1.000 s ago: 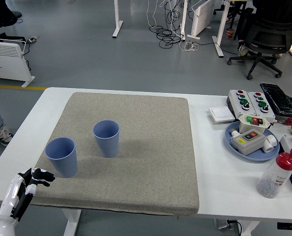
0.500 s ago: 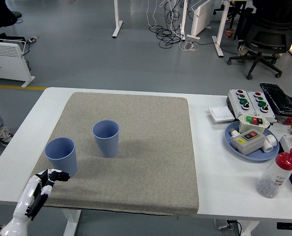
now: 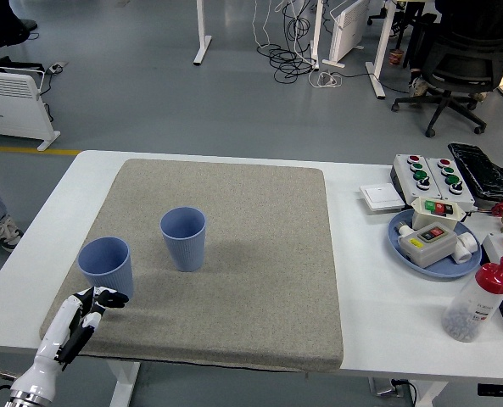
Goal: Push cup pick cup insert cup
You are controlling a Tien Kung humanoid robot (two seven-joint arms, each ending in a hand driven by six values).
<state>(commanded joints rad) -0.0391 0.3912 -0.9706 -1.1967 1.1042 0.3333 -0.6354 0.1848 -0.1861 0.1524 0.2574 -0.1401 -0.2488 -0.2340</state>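
Where a grey felt mat (image 3: 234,246) covers most of the white table (image 3: 378,305), two blue ribbed cups stand upright and apart on its left half. One cup (image 3: 106,267) sits near the mat's left edge; the other cup (image 3: 183,238) stands a little farther back and to its right. Both are open at the top, and their insides are partly in shadow.

Just below the nearer cup, the left robot hand (image 3: 94,303) reaches in from the lower left corner, over the mat's front left area. Its fingers are loosely spread and hold nothing; the dark fingertips point toward the cup's base, close beside it, though contact cannot be made out. Its white forearm is cut off by the bottom edge.

On the table's right side lies a blue plate (image 3: 404,246) carrying white plastic bottles, with a grey switch box (image 3: 425,174) and a black tray (image 3: 480,170) behind it. A clear bottle with a red cap (image 3: 476,301) stands near the front right. Items at the far right edge are cut off and hard to identify.
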